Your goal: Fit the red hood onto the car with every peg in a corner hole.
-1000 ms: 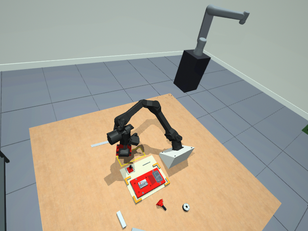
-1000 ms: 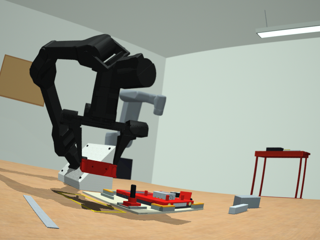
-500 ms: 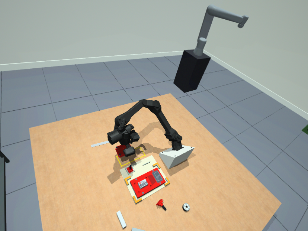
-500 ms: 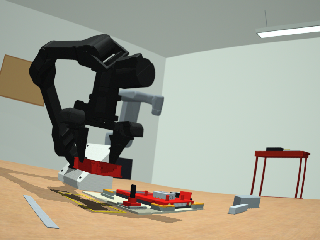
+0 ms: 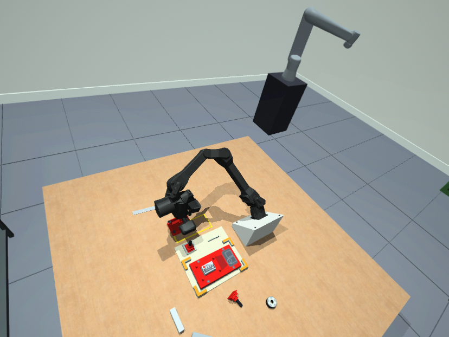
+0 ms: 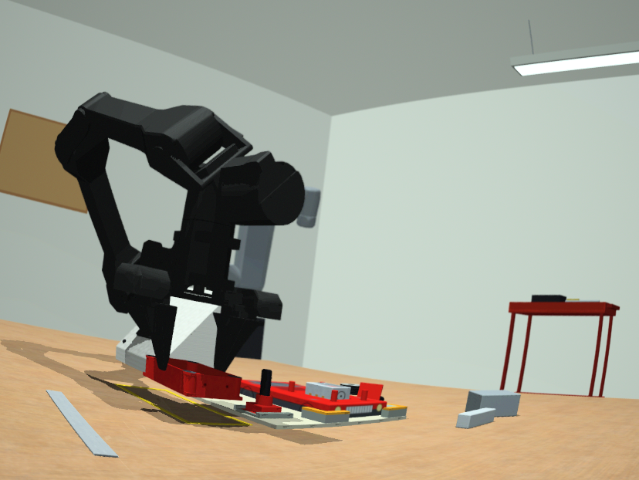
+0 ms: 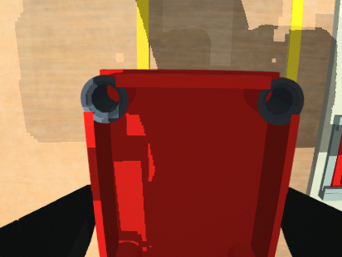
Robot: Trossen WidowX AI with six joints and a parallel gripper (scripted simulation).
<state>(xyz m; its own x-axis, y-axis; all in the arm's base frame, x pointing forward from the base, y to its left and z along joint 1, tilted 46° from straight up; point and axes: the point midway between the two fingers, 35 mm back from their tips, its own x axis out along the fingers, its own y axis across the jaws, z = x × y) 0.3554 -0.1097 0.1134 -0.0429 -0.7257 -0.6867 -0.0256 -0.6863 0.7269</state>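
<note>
The hood (image 5: 174,229) (image 6: 177,380) (image 7: 199,145), a red shell, is held just above the table beside the jig, hollow side up in the wrist view, with two grey-ringed corner holes showing. My gripper (image 5: 184,220) (image 6: 192,369) (image 7: 188,197) is shut on its two side walls. The red chassis (image 5: 201,279) (image 6: 273,393) lies in the jig (image 5: 206,250) (image 6: 289,422), a cream plate with orange-topped corners. The engine block (image 5: 208,267) (image 6: 322,390) sits on the deck among short red pegs. The fingertips are hidden in the top view.
A yellow outline (image 5: 208,221) (image 6: 217,424) (image 7: 143,37) lies below and beside the hood. A black-handled red piece (image 5: 189,247) (image 6: 265,400) stands upright on the jig plate. A similar piece (image 5: 233,297), a ring (image 5: 271,302) and pale bars (image 5: 176,319) (image 6: 79,424) lie around.
</note>
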